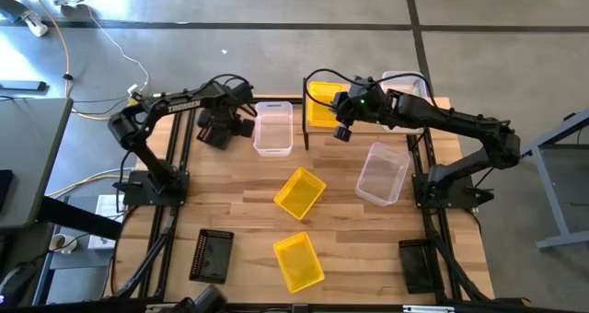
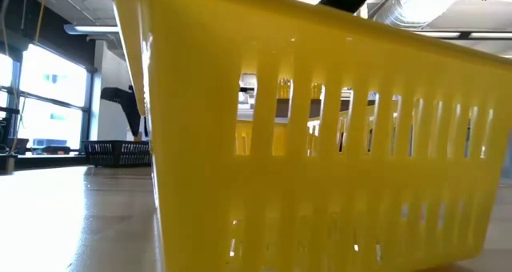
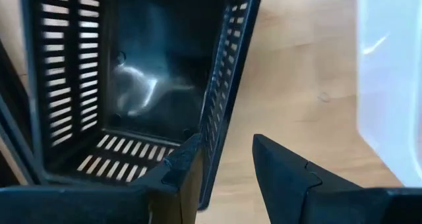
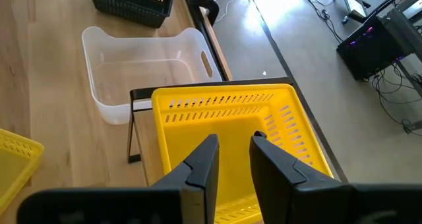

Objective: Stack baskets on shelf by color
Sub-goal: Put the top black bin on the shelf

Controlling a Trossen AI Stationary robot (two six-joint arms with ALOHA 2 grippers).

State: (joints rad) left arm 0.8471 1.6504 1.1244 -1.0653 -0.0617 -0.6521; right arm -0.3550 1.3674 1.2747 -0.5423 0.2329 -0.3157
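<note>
A black basket [image 3: 151, 85] stands upright on the table at the far left [image 1: 213, 133]. My left gripper [image 3: 225, 141] points down at it and is open. One finger is over the basket's inside, the other outside its long wall [image 3: 227, 99]. A yellow basket [image 4: 231, 125] sits on the shelf [image 4: 140, 94] at its left end [image 1: 320, 101]. My right gripper [image 4: 235, 140] slants down over that basket's near part [image 1: 342, 127] and is open, with the basket's inside showing through the gap. Its near wall is hidden below the fingers.
One clear basket [image 1: 273, 127] stands between the black basket and the shelf. Another [image 1: 405, 81] is behind my right arm, a third [image 1: 383, 172] on the table's right. Two yellow baskets [image 1: 299, 191] [image 1: 297, 260] lie mid-table. Black baskets [image 1: 211, 255] [image 1: 419, 265] sit near the front corners.
</note>
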